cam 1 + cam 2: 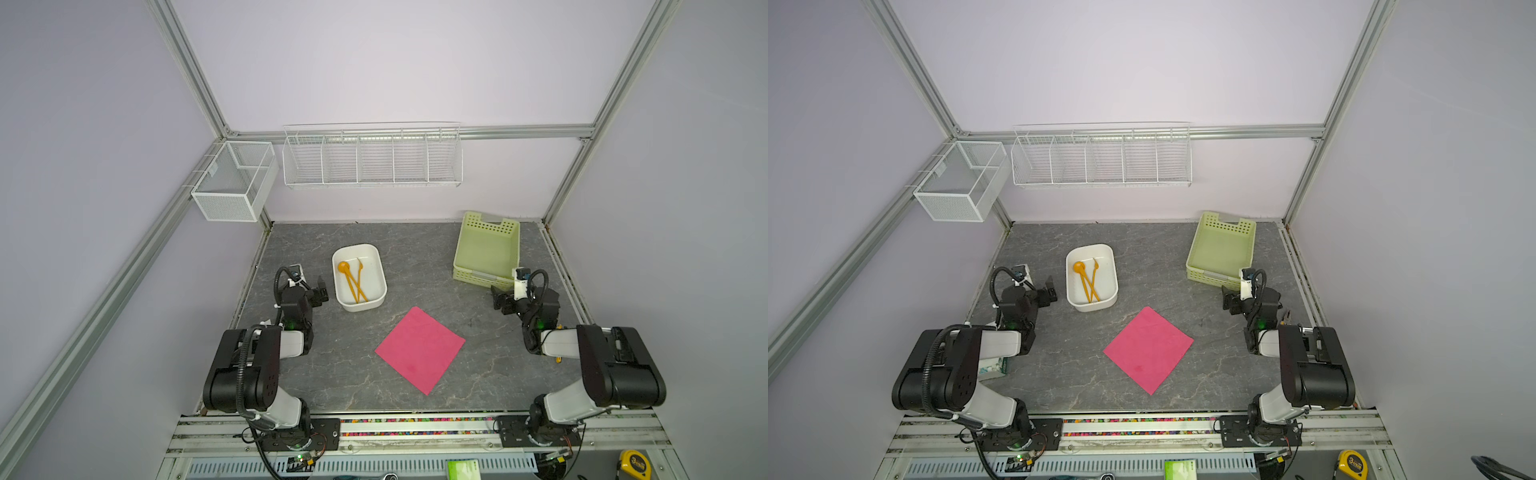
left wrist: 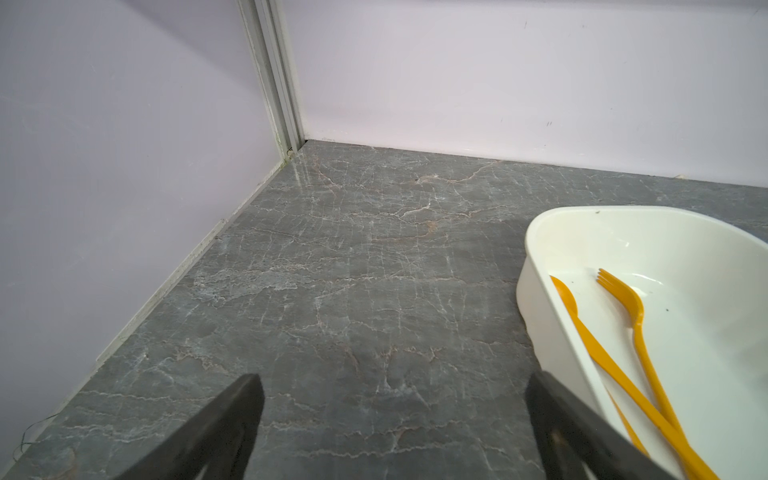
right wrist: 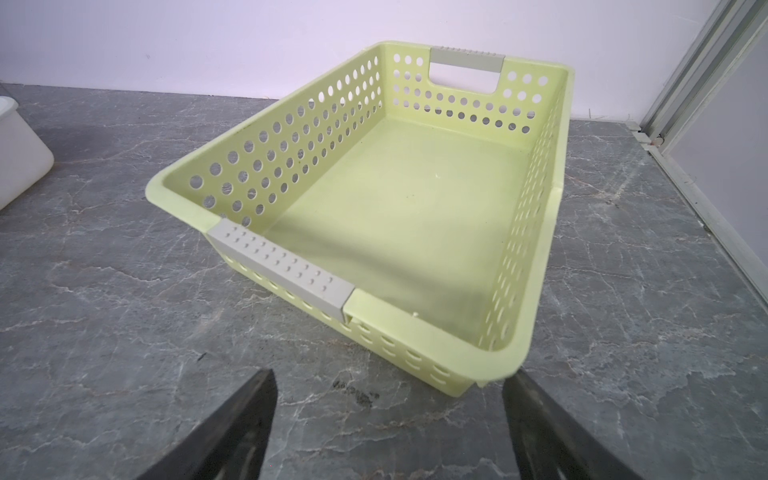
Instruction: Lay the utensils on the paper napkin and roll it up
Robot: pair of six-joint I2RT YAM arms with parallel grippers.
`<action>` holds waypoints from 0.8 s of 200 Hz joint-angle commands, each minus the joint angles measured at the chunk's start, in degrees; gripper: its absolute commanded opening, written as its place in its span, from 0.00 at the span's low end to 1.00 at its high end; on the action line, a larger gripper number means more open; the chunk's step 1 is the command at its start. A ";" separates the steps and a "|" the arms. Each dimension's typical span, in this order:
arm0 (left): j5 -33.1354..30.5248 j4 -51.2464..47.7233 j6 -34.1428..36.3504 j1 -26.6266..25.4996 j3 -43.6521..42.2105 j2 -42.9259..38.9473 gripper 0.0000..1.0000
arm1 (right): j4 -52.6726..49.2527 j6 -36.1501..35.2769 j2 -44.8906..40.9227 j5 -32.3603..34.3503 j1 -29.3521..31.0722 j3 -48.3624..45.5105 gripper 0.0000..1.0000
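Note:
The orange utensils [image 1: 353, 280] [image 1: 1088, 280] lie crossed inside a white tub [image 1: 357, 246] [image 1: 1090, 246] at the back left of the table; a round spoon bowl and a fork head show. The left wrist view shows the fork [image 2: 636, 332] and another orange piece [image 2: 590, 345] in the tub [image 2: 540, 257]. The pink-red paper napkin [image 1: 419, 351] [image 1: 1148, 351] lies flat, turned like a diamond, at the front middle. My left gripper [image 1: 322, 291] [image 1: 1050, 291] [image 2: 395, 380] hangs open just left of the tub. My right gripper [image 1: 498, 299] [image 1: 1229, 300] [image 3: 390, 376] is open and empty.
A pale green perforated basket [image 1: 482, 278] [image 3: 291, 145] stands at the back right, just beyond the right gripper. A tissue box [image 1: 994, 368] sits under the left arm. White wire racks [image 1: 372, 158] hang on the back wall. A yellow tape measure [image 1: 633, 463] lies off the table.

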 commanded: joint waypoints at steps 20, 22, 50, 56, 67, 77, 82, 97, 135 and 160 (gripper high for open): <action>0.04 1.33 0.43 -0.18 -0.07 0.54 0.99 | 2.14 -1.70 -0.49 -1.31 -0.09 -0.59 0.88; 0.04 1.33 0.46 -0.18 -0.09 0.54 0.99 | 2.15 -1.76 -0.49 -1.35 -0.10 -0.58 0.88; 0.46 1.24 0.35 0.06 -0.03 0.55 0.99 | 2.03 -1.73 -0.39 -1.36 -0.13 -0.55 0.88; 0.52 1.25 0.37 0.05 -0.08 0.54 0.99 | 2.11 -1.76 -0.41 -1.36 -0.13 -0.52 0.88; 0.74 1.24 0.29 0.15 -0.01 0.47 0.99 | 2.08 -1.70 -0.42 -1.36 -0.13 -0.58 0.88; 0.71 1.22 0.21 0.16 0.02 0.55 0.99 | 2.09 -1.75 -0.41 -1.35 -0.11 -0.55 0.88; 0.79 1.26 0.23 0.22 0.02 0.53 0.99 | 2.09 -1.71 -0.40 -1.34 -0.11 -0.52 0.88; 0.75 1.28 0.25 0.25 -0.02 0.52 0.99 | 2.15 -1.54 -0.39 -1.36 -0.17 -0.52 0.88; 0.48 1.35 0.25 0.21 -0.24 0.34 0.99 | 1.78 -1.18 -0.70 1.81 0.34 -0.40 0.88; -1.58 -1.22 -0.36 0.17 -0.34 -3.65 0.99 | -1.16 -2.25 -4.23 3.71 1.74 -0.68 0.88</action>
